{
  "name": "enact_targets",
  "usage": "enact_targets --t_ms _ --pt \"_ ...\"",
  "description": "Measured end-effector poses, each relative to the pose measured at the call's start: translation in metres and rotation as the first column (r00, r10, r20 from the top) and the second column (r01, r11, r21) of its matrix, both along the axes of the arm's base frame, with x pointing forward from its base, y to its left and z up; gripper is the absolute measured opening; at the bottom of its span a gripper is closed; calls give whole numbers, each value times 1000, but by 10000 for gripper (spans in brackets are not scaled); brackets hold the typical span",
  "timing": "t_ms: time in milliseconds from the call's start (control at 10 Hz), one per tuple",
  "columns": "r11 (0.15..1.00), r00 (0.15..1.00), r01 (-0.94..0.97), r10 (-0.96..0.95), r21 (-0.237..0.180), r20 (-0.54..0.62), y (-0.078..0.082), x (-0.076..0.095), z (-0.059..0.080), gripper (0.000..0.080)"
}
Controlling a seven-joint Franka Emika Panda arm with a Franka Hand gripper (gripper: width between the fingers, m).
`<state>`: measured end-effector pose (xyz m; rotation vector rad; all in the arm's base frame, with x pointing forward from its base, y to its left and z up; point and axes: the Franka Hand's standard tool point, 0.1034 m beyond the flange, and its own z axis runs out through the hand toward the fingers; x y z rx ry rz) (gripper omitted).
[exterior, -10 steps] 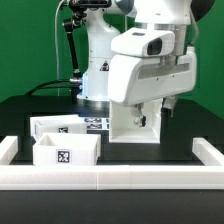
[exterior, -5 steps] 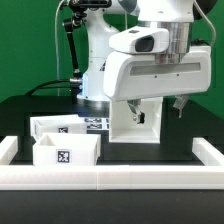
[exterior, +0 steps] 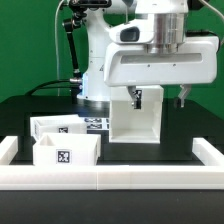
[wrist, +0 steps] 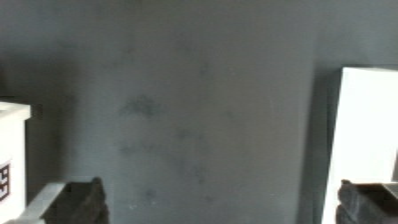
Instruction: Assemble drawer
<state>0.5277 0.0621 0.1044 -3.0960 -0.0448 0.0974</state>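
white plastic drawer point(exterior: 134, 132), in three loose pieces, all standing on the black table point(exterior: 20, 115).

- casing point(exterior: 135, 120): tall, boxy, upright, right of centre in the exterior view, on the far side of the rail.
- far tray point(exterior: 52, 126): open-topped, at the exterior view's left, well apart from the casing.
- near tray point(exterior: 66, 156): open-topped, one square tag on its near wall. it stands just in front of the far tray and overlaps it in the view. whether the two touch cannot be told.

gripper point(exterior: 160, 99): open, fingers point(exterior: 138, 97) spread wide, holding nothing, hanging in front of the casing. one finger shows dark against the casing's upper part, the other lies off its right edge. the large white wrist housing point(exterior: 160, 60) blocks the casing's top edge from sight.

wrist view: gripper point(wrist: 222, 205) with bare dark table point(wrist: 196, 100) between the fingertips. white edges show at either side, one of them tagged. which parts these are cannot be told.

surroundings:
- marker board point(exterior: 94, 124): flat on the table, between the trays and the casing.
- rail point(exterior: 110, 178): long, low, white, across the near side, with raised ends at both sides.
- robot base point(exterior: 95, 60): at the far side, behind the parts.
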Motion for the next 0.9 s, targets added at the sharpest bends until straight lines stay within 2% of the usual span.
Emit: enact_targets --t_ms 200,700,900 --pt "1000 1000 5 -5 -8 3 4 -23 13 650" --pt "1000 1000 15 -15 -9 1 5 -25 14 650" --pt "997 997 76 -76 -22 -7 6 -48 27 650"
